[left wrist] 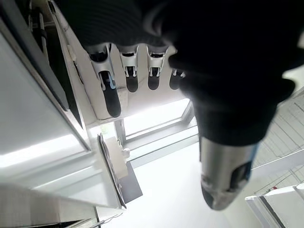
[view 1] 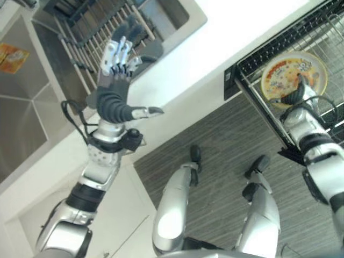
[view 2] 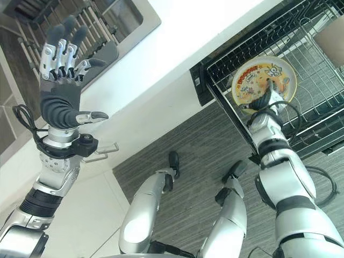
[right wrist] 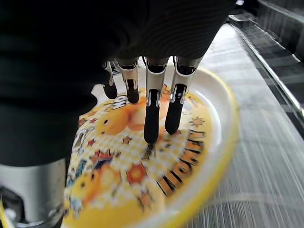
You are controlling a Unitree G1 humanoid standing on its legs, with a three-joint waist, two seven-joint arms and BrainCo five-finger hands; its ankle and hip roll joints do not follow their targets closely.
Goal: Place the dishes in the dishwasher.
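I am holding my right hand (view 2: 267, 101) against the yellow cartoon plate (view 2: 264, 79), which is sitting over the black wire dishwasher rack (view 2: 301, 48). In the right wrist view my fingers (right wrist: 151, 114) are reaching nearly straight across the printed face of the plate (right wrist: 156, 166), dark tips touching it near its middle, while the thumb is lying at the near rim; whether the thumb is actually pinching the rim I cannot tell. The plate's far edge is standing clear of the wires beyond it, with open rack running on past that rim. The rack's front bar is lying just beside my wrist, between me and the grey floor (view 2: 188, 177).

I am raising my left hand (view 1: 115, 80) well apart from all this, above the white counter (view 1: 236, 27), fingers spread and straight, thumb (view 1: 148, 112) sticking out sideways toward the counter's edge, holding nothing. Behind it the drying rack (view 1: 80, 32) with parallel bars is sitting in the steel sink (view 1: 21, 123).
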